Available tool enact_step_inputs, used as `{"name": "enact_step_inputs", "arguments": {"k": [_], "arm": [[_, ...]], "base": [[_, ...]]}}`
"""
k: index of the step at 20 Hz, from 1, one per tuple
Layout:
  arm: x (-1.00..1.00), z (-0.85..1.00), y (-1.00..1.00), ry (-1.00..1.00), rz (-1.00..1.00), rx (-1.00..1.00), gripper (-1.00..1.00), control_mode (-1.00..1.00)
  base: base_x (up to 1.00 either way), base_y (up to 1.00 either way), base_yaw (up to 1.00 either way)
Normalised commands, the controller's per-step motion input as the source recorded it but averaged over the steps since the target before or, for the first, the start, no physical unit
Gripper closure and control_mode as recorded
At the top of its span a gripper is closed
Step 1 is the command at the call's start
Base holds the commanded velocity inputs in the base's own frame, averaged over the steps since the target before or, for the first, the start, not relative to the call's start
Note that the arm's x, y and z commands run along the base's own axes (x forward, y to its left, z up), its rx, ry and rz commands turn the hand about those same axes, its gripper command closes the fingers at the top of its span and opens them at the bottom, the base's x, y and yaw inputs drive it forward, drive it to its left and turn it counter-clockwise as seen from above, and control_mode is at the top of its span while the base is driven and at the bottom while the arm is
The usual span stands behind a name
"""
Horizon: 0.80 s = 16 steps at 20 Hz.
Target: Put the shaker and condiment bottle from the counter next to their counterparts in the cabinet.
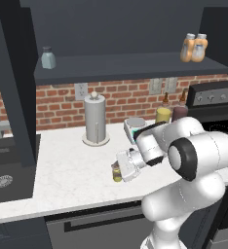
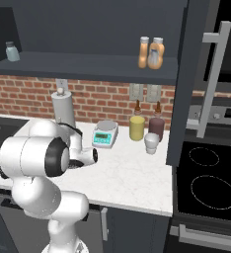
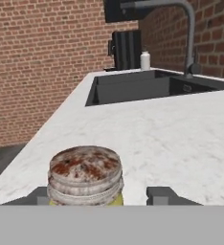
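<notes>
One stubby yellow shaker (image 3: 85,178) with rusty round cap sits between parted jaws on marble counter (image 3: 181,139).

Open counter (image 1: 72,175) ahead to sink (image 3: 133,88); paper-towel roll (image 1: 95,119) and scale (image 1: 134,127) crowd the back.

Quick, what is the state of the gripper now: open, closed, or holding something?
Gripper: open around the shaker on the counter; one fingertip stands clear of it, so it is not gripped.
</notes>
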Motion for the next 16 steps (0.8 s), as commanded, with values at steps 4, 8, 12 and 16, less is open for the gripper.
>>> {"name": "enact_step_inputs", "arguments": {"k": [4,8,12,16], "arm": [[0.14,-0.01,0.00,0.01,-0.03,0.00,1.00,-1.00],[0.00,0.41,0.06,-0.01,-0.17,-0.05,1.00,-1.00],[0.00,0.61,0.30,-0.02,-0.20,-0.13,1.00,-1.00],[0.00,0.58,0.44,-0.08,-0.22,-0.14,1.00,-1.00]], "base": [[0.00,0.00,0.00],[0.00,0.00,0.00],[0.00,0.00,0.00],[0.00,0.00,0.00]]}}
